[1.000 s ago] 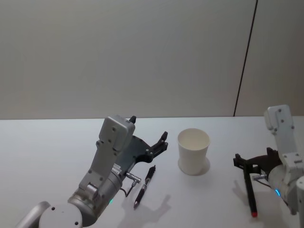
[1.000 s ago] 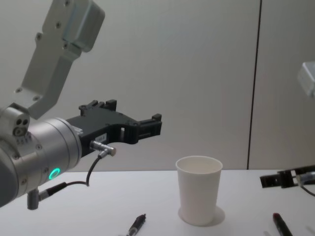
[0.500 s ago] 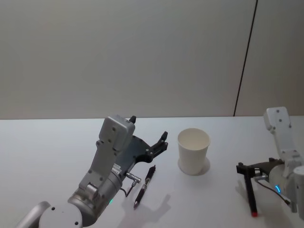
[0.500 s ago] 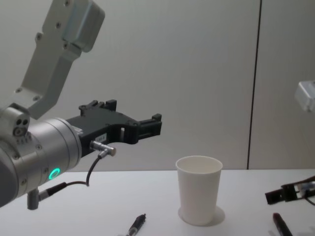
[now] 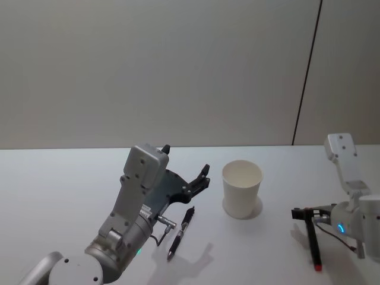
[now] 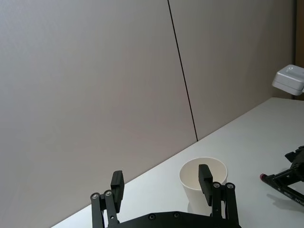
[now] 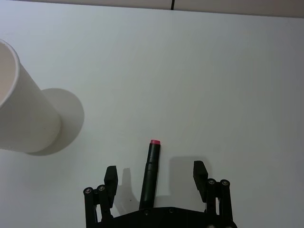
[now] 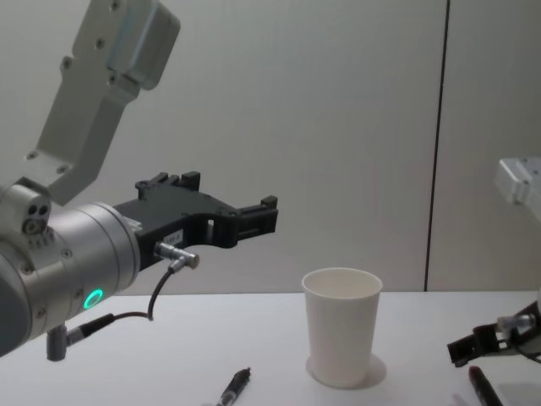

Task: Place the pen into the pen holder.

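On the bench (image 5: 59, 190) the white pen holder (image 5: 241, 190) stands between my arms, my left tool (image 6: 160, 175) hangs open up high, and my right tool (image 7: 155, 168) sits open low over the red-tipped pen (image 7: 150, 173), which lies flat and points straight out between its fingers (image 7: 199, 172)

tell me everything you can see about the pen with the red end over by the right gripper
The red-ended pen is slim and dark, plastic by the look of it, with a small red cap at one end. It lies flat on the white table, right of the paper cup and apart from it. The right gripper is open around it, one finger on each side with a gap to both. The red end points away from the gripper's palm.
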